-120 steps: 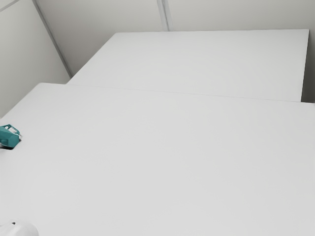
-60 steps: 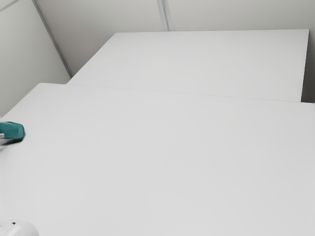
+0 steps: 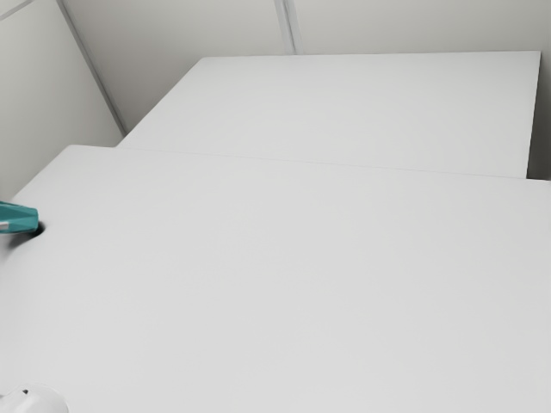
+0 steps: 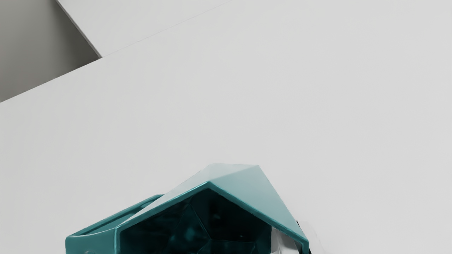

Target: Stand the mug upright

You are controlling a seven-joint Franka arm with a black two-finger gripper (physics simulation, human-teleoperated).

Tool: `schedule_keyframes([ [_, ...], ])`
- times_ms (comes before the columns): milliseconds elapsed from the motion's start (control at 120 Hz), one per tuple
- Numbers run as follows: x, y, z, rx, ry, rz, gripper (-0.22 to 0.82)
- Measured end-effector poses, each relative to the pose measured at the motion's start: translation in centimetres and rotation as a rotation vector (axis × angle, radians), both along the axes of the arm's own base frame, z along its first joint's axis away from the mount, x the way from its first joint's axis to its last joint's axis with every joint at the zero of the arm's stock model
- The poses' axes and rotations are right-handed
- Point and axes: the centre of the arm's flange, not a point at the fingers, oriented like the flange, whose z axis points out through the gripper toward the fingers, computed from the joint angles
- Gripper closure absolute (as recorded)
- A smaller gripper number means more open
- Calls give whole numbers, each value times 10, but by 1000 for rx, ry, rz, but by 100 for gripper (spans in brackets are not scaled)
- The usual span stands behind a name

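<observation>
The mug (image 3: 21,218) is tipped on its side over the white table (image 3: 258,284), near the table's edge at the exterior view's left. Its long axis runs nearly level with the tabletop, closed end toward the exterior view's right, mouth toward the wrist camera. The handle (image 4: 90,243) juts from one side. The gripper (image 3: 3,226) reaches in low above the table, pinching the mug's wall, one finger (image 4: 282,243) inside the mouth.

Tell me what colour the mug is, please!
The mug is teal, a bluish green. It shows best in the wrist view.
</observation>
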Motion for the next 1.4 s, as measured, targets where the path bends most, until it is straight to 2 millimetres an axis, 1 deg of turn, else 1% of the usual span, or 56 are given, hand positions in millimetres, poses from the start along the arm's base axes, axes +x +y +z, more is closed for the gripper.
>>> schedule_keyframes([
  [50,3,-1,3,6,7,-3,78],
  [100,5,-2,10,18,14,-5,78],
  [192,14,-8,32,51,29,-17,78],
  [267,32,-20,55,100,76,-39,78],
  [308,50,-38,71,125,101,-66,78],
  [367,77,-74,88,144,145,-109,79],
  [417,104,-112,105,164,179,-145,79],
  [475,132,-162,128,185,198,-184,79],
  [517,150,-198,140,197,208,-211,79],
  [600,183,-273,159,237,238,-268,79],
  [650,202,-319,174,295,270,-313,79],
  [700,215,-364,185,353,314,-353,79],
  [792,233,-436,192,433,413,-402,79],
  [883,245,-498,196,491,514,-410,79],
  [950,250,-535,195,524,580,-390,79],
  [1042,255,-578,191,569,649,-342,79],
  [1083,255,-591,187,578,679,-311,79],
  [1233,245,-614,168,569,753,-163,79],
  [1342,247,-635,158,572,771,-77,79],
  [1400,248,-642,154,576,779,-30,79],
])
